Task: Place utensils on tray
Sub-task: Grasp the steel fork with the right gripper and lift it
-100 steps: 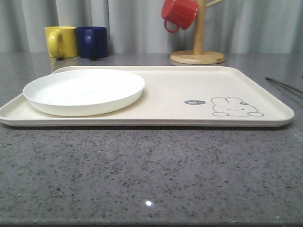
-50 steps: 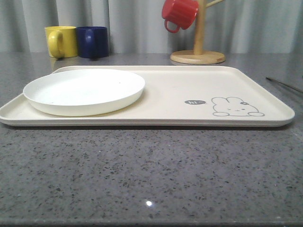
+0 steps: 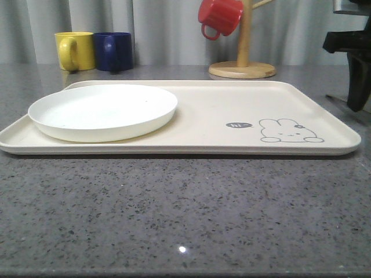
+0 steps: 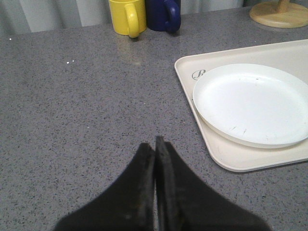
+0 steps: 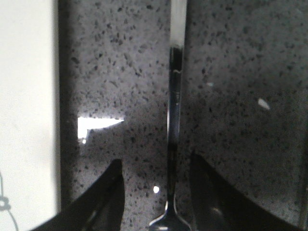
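A slim shiny silver utensil [image 5: 173,120] lies on the grey stone table just off the tray's right edge; its handle narrows toward the gripper, and I cannot tell whether it is a spoon or a fork. My right gripper [image 5: 155,160] is open, one finger on each side of the handle, not touching it. In the front view this right gripper [image 3: 355,104] hangs low over the table, right of the cream tray [image 3: 232,116]. My left gripper [image 4: 155,142] is shut with nothing in it, above bare table left of the tray [image 4: 231,161].
A round white plate [image 3: 103,111] sits on the tray's left half. Yellow mug [image 3: 75,51] and blue mug [image 3: 113,51] stand at the back left. A wooden mug stand [image 3: 242,69] with a red mug [image 3: 219,16] is behind the tray.
My right gripper has come into the front view at the far right and lowered beside the tray. Tray, plate and mugs have not moved.
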Motion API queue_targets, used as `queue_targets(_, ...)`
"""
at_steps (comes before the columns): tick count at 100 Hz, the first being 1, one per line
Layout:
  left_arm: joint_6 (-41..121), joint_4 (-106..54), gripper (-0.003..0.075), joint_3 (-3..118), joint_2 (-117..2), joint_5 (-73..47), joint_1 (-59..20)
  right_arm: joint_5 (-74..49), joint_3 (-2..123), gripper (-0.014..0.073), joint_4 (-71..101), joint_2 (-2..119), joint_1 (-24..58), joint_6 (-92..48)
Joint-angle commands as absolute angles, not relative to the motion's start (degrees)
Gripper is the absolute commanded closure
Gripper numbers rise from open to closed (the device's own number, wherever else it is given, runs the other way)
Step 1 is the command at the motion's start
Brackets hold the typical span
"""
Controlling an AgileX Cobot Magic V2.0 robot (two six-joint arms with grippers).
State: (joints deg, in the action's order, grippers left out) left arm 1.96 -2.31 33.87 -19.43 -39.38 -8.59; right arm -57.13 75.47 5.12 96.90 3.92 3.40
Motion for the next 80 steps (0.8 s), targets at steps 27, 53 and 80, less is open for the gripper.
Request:
queue_targets(27,1.6,-3.0,0.0739,35.4,-19.8,-35.2,-8.9,-57.3,78.9,0.0594,5.4,97.6,3.6,3.8)
queue_targets(53,1.6,-3.0,0.0739,35.4,-19.8,-35.2,-8.9,-60.2,82.6,0.0658,5.5,96.9,3.8,3.8)
queue_targets(80,1.6,-3.0,0.0739,35.4,-19.8,-35.2,-8.9,-70.6,92.6,0.0658,5.5,95.3,9.9,3.9)
